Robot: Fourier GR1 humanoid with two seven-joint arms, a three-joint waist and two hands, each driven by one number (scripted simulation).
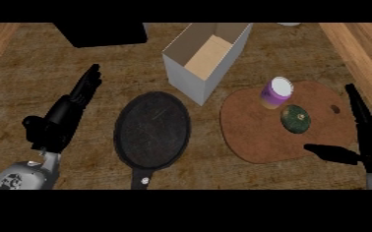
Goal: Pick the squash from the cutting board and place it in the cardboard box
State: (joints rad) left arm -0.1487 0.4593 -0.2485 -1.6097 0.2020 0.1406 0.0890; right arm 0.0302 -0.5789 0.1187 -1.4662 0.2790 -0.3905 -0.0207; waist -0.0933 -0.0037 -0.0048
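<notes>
A wooden counter (65, 73) is seen, with a cutting board (254, 137) taken as landmark. Left of the board, a black pan (152, 130) is laid; up and right of it, an open cardboard box (200, 61) stands. On the board, the dark green squash (295, 118) rests, a white-lidded jar (277, 92) just beside it. The right hand (356, 150) is spread wide at the board's right edge, holding nothing. The left hand (65, 113) is held open, well left of the pan.
</notes>
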